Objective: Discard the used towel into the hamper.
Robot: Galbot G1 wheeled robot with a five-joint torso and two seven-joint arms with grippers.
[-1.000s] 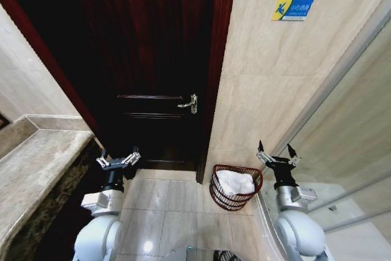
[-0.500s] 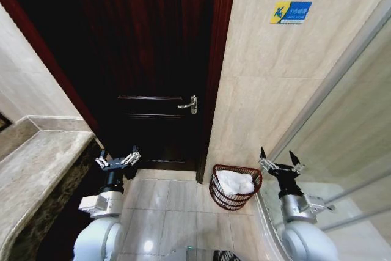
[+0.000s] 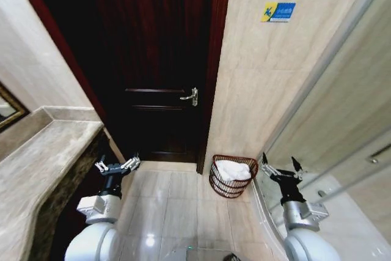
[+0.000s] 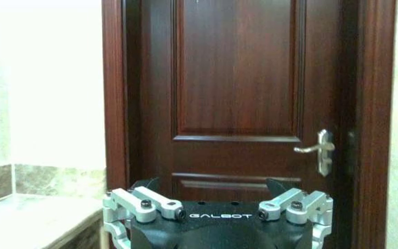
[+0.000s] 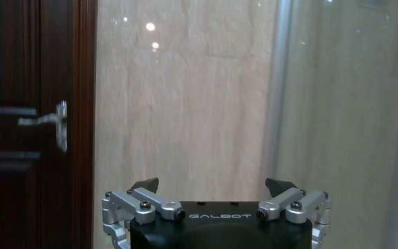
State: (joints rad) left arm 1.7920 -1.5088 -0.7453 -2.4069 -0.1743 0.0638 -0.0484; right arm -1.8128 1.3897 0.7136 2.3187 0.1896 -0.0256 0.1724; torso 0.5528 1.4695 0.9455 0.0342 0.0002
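The hamper (image 3: 214,183), a small dark reddish-brown wire basket, stands on the tiled floor against the beige wall, just right of the door. A white towel (image 3: 231,170) lies inside it. My right gripper (image 3: 281,167) is held up to the right of the hamper, open and empty; its fingers (image 5: 143,185) also show in the right wrist view. My left gripper (image 3: 116,165) is raised at the lower left, open and empty, facing the door; its fingers (image 4: 144,184) also show in the left wrist view.
A dark wooden door (image 3: 156,59) with a silver handle (image 3: 190,96) is shut straight ahead. A marble counter (image 3: 43,157) runs along the left. A glass shower screen (image 3: 342,108) and its curved base are on the right. Tiled floor (image 3: 165,206) lies between.
The whole head view has shifted, so the camera has moved; the hamper now looks smaller and farther. Both grippers stay raised and open, and the towel stays in the hamper.
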